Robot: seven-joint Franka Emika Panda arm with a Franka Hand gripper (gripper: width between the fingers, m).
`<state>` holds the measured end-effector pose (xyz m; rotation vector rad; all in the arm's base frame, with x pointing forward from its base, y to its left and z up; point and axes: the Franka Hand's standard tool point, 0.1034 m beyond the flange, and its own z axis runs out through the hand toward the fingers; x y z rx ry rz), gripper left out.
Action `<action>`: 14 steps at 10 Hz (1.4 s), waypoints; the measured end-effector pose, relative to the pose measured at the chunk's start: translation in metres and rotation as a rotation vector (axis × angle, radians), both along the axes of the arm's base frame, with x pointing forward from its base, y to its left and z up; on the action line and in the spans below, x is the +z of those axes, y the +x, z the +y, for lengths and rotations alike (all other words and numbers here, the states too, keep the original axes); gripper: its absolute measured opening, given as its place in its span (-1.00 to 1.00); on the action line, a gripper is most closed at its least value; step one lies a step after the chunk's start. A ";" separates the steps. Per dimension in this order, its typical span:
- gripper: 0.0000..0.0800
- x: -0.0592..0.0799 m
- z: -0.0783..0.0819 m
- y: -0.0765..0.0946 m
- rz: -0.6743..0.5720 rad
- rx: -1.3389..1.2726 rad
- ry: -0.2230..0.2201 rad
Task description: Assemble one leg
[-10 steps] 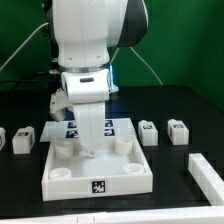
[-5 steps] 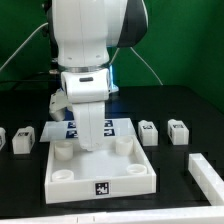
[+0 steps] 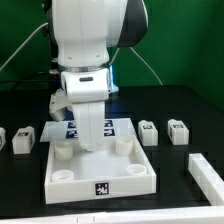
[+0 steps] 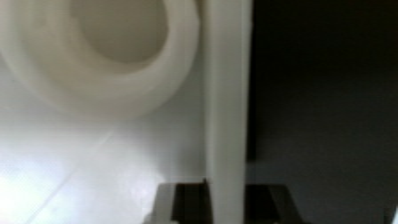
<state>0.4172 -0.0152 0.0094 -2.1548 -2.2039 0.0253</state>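
Several legs, small white blocks with tags, stand on the black table: two at the exterior view's left (image 3: 23, 138) and two at its right (image 3: 148, 132) (image 3: 177, 131). The large white square tray (image 3: 70, 178) with round corner sockets lies in the middle. My gripper (image 3: 92, 146) reaches straight down onto the tray's far part. In the wrist view a thin white wall of the tray (image 4: 226, 110) runs between my gripper's (image 4: 226, 205) two dark fingers (image 4: 185, 203), which sit tight against it. A round socket (image 4: 116, 40) shows beside the wall. No leg is held.
The marker board (image 3: 119, 127) lies just behind the tray, partly hidden by the arm. A long white bar (image 3: 206, 174) lies at the exterior view's right front. Cables hang behind the arm.
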 end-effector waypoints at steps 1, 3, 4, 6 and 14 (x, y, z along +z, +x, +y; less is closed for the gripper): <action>-0.85 0.000 0.000 0.000 0.000 0.000 0.000; -0.85 0.000 0.001 0.001 -0.001 -0.003 0.000; -0.85 0.001 0.005 0.014 -0.009 -0.016 0.001; -0.85 0.000 0.021 0.041 -0.029 -0.046 0.011; -0.85 0.001 0.078 0.079 0.005 -0.066 0.015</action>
